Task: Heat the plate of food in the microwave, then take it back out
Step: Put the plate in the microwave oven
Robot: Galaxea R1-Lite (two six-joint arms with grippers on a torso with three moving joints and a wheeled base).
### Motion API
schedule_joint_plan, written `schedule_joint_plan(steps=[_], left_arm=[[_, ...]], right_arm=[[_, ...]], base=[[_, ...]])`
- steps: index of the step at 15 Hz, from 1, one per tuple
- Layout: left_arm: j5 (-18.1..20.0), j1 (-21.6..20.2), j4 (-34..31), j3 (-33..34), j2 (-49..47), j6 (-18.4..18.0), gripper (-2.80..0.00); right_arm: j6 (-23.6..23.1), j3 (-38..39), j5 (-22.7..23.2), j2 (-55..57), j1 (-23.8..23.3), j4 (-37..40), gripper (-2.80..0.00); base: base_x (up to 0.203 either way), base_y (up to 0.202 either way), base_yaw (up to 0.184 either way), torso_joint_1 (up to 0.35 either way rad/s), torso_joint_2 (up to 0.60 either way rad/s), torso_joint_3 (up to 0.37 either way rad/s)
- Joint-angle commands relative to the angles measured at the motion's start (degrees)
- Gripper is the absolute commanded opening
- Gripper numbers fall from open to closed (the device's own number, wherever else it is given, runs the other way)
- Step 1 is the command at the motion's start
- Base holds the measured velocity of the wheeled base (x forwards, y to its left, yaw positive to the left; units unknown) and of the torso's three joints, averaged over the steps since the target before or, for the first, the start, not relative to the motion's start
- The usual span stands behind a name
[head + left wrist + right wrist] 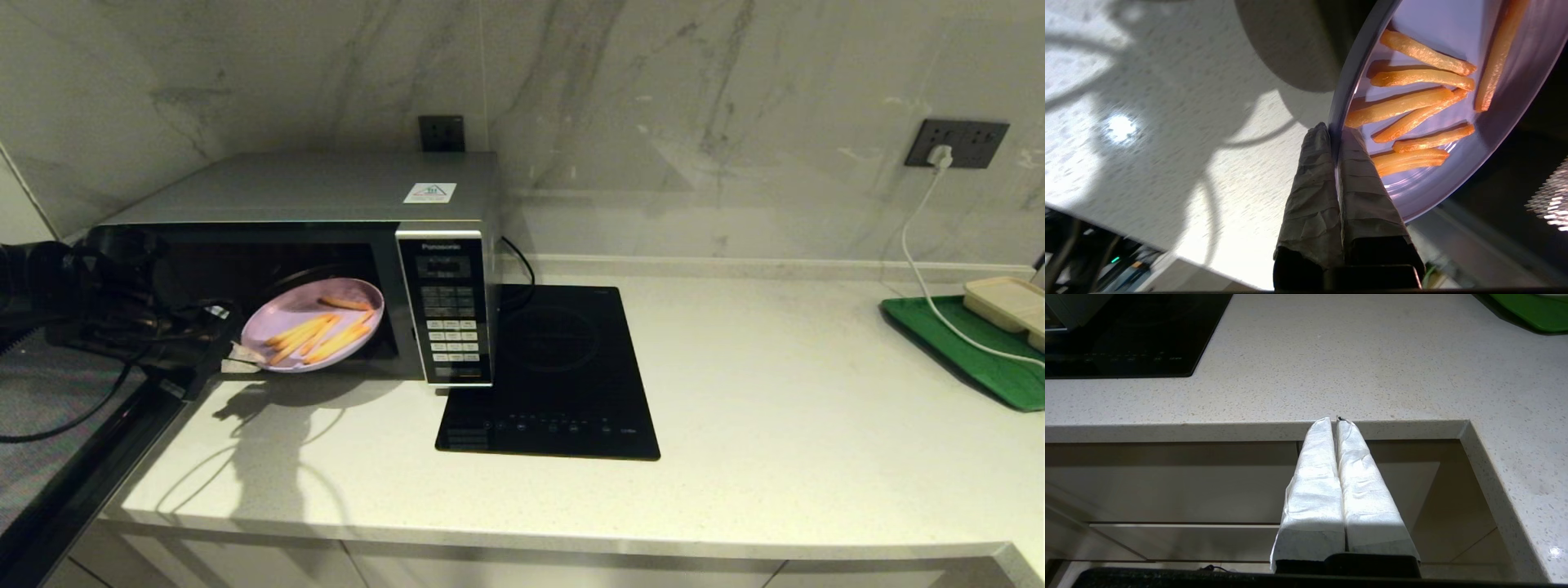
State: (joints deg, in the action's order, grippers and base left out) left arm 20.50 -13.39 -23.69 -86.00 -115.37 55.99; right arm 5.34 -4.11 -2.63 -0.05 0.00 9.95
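**Plate of food tilted at the microwave mouth**

The plate of food hangs in our left gripper, whose fingers are clenched on its near-left rim, at the open front of the microwave. It tilts, fries leaning toward the grip. We judge levelling matters most. Our right gripper, fingers pressed together, idles below the counter edge.

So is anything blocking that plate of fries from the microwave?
Nothing visible. The left gripper is shut on the plate rim, holding it tilted at the microwave opening, whose door is swung open to the left.
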Motion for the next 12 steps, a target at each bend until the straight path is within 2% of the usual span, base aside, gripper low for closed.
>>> schedule_joint_plan(steps=[1,5,10,12], left_arm=[[-0.3,0.2,0.6,-0.7,-0.4,2.3,-2.8],[-4.6,0.4,0.6,-3.2,-3.1,5.3,-2.8],[-6.4,0.5,0.9,-5.2,-4.7,9.2,-2.8],[-6.9,0.8,1.3,-5.7,-5.1,9.4,-2.8]], right_arm=[[0.0,0.0,0.0,0.0,0.0,0.1,-2.8],[0.0,0.0,0.0,0.0,0.0,0.1,-2.8],[0.0,0.0,0.0,0.0,0.1,0.1,-2.8],[0.0,0.0,0.0,0.0,0.1,0.1,-2.8]], base=[[0.0,0.0,0.0,0.0,0.0,0.0],[0.0,0.0,0.0,0.0,0.0,0.0],[0.0,0.0,0.0,0.0,0.0,0.0],[0.0,0.0,0.0,0.0,0.0,0.0]])
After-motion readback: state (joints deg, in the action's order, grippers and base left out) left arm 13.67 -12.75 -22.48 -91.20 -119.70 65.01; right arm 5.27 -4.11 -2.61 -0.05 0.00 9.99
